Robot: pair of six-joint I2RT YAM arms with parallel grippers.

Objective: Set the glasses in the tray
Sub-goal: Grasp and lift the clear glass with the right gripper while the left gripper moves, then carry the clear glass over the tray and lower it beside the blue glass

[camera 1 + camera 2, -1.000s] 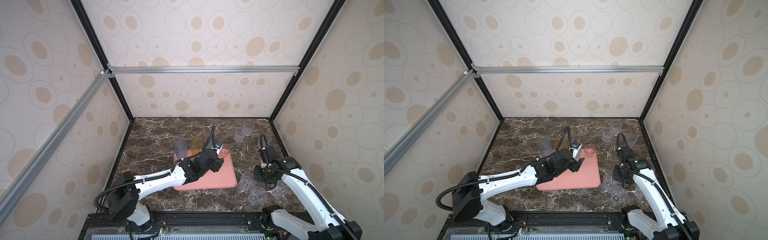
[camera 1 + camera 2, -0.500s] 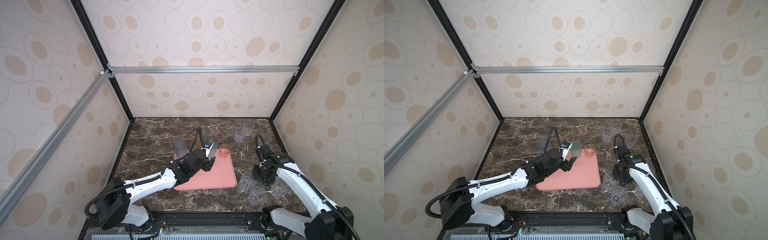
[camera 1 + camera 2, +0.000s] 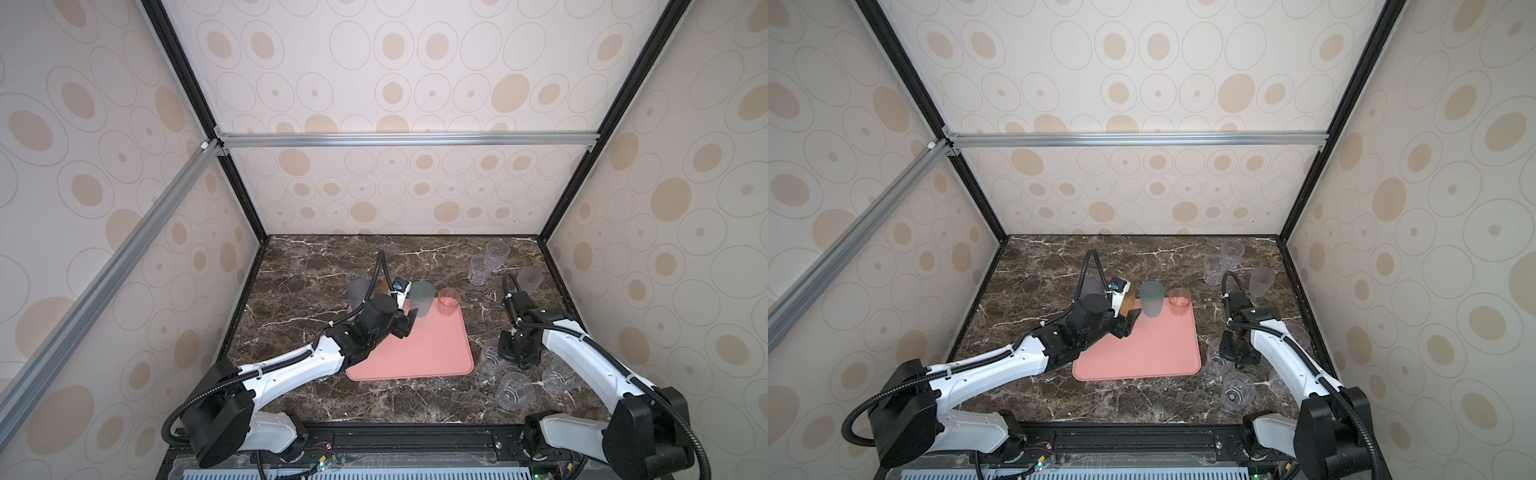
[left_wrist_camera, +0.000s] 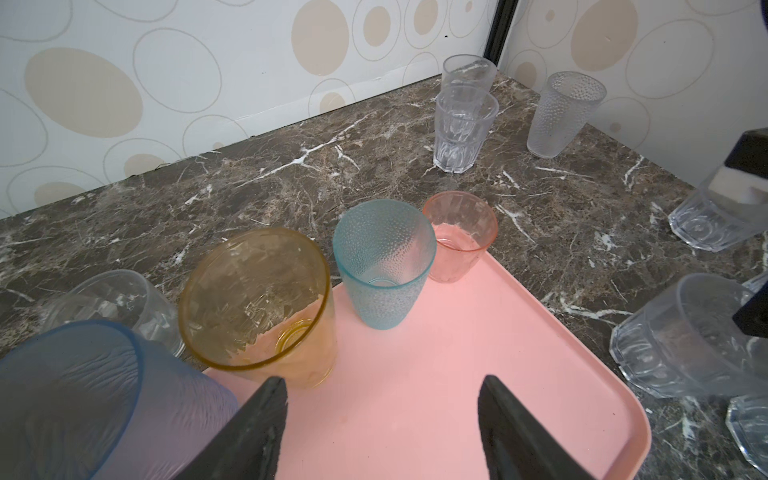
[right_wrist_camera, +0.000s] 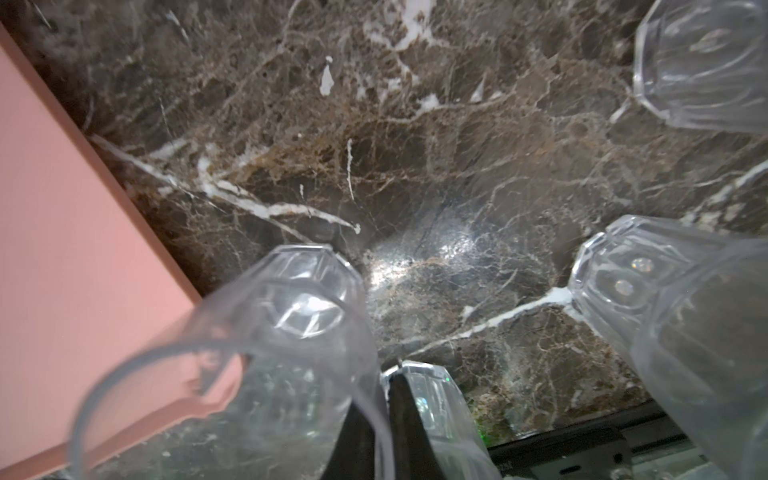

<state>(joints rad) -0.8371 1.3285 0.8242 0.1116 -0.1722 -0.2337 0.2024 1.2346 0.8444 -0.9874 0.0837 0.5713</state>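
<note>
a: "the left gripper (image 4: 380,424) hung spread and empty over the tray (image 3: 424,353), mid-frame."
b: "just right of the tray, the right gripper (image 5: 380,409) pinched a small clear glass (image 3: 490,358) by its rim. it likely needed a straight lift, clear of the other clear glasses (image 3: 515,390)."

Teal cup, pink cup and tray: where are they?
teal cup (image 4: 384,299), left wrist view, on its bumpy front wall.
pink cup (image 4: 455,262), left wrist view, on its front wall.
tray (image 4: 436,374), left wrist view, on its bare floor.
</note>
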